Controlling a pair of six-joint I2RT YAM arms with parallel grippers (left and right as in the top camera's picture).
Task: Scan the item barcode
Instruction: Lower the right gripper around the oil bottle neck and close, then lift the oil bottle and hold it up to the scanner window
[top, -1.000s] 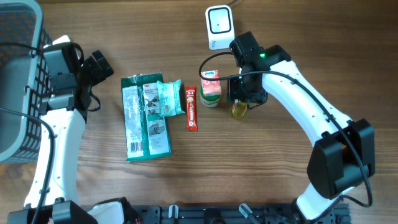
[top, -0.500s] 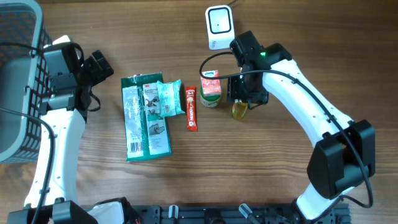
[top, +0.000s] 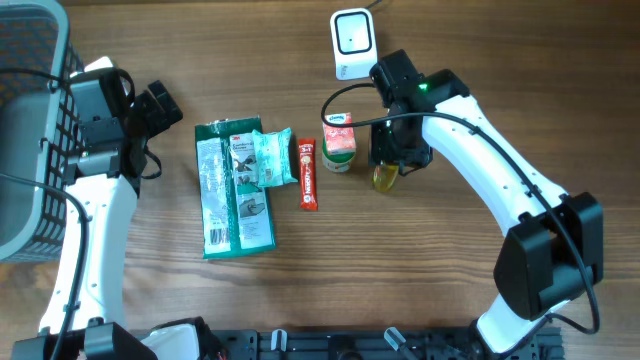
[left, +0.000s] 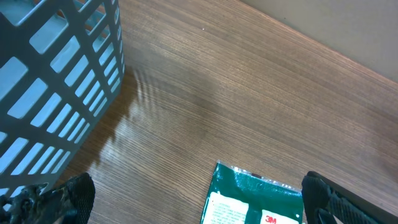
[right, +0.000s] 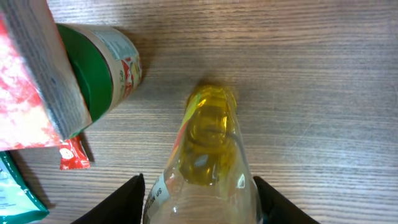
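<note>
Your right gripper (right: 199, 200) straddles the yellow-filled bottle (right: 210, 143), which sits just right of centre in the overhead frame, below the white scanner (top: 351, 42) and beside the green tin (right: 106, 68). Its fingers lie close along the bottle's sides, but you cannot tell whether they are clamped. Your left gripper (left: 199, 202) has its fingers wide apart, near the basket (left: 56, 81) at the upper left.
</note>
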